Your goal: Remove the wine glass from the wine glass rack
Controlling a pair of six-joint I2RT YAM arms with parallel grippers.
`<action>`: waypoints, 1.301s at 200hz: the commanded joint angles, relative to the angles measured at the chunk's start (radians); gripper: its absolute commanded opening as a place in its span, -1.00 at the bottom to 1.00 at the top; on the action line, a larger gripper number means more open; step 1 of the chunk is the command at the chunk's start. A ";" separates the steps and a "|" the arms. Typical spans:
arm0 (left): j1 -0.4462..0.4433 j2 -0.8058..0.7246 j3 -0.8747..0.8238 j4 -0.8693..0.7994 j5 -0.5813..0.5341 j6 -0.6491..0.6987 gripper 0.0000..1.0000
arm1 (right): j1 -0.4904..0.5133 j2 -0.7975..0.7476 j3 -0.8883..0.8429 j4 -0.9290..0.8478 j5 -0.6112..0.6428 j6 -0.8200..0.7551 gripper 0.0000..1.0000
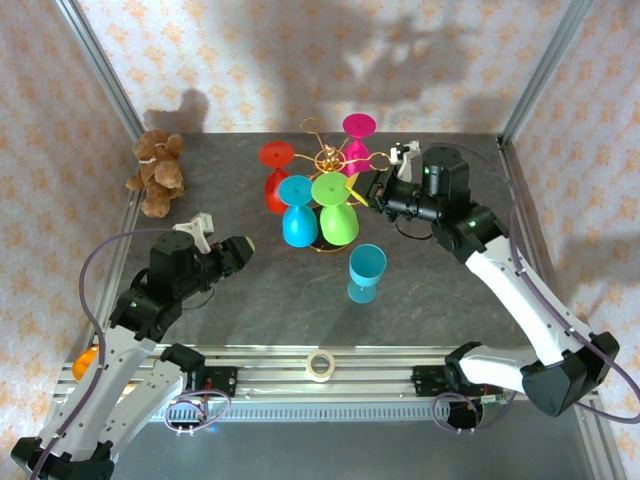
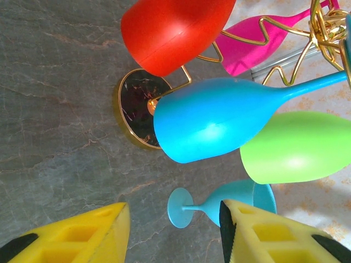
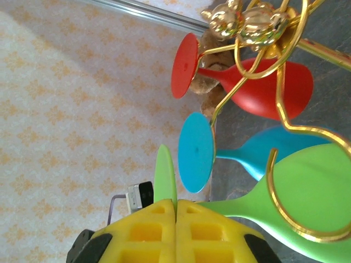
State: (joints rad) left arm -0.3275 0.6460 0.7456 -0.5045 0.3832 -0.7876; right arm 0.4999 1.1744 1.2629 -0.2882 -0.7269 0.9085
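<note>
The gold wine glass rack [image 1: 335, 157] stands at the table's middle back, its black base [image 2: 137, 107] in the left wrist view. Red [image 1: 277, 190], blue [image 1: 298, 225] and magenta [image 1: 358, 128] wine glasses hang upside down from its arms. My right gripper [image 1: 355, 185] is shut on the rim of the green glass's foot [image 3: 164, 175], which runs between the yellow fingers [image 3: 142, 230]. The green stem is out of its gold loop [image 3: 285, 181]. My left gripper [image 1: 245, 250] stands open left of the rack, holding nothing. A teal glass [image 1: 365, 270] stands upright on the table.
A teddy bear [image 1: 155, 172] lies at the back left. A roll of tape [image 1: 320, 365] rests on the front rail and an orange object [image 1: 85, 362] sits by the left arm. Metal frame posts [image 1: 530, 80] rise at the back corners.
</note>
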 commanded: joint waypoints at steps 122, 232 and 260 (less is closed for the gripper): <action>-0.004 -0.051 0.048 -0.097 -0.095 -0.017 -0.05 | 0.050 -0.149 -0.051 -0.027 -0.034 -0.022 -1.00; -0.004 -0.134 0.100 -0.322 -0.168 -0.018 -0.05 | 0.234 -0.205 0.007 -0.157 0.055 -0.139 -1.00; -0.004 -0.149 0.109 -0.371 -0.187 -0.027 -0.05 | 0.310 -0.208 0.013 -0.187 0.097 -0.176 -1.00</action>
State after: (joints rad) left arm -0.3275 0.5148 0.8211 -0.7937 0.2447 -0.8070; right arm 0.7647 0.9897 1.2388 -0.4477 -0.6827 0.7963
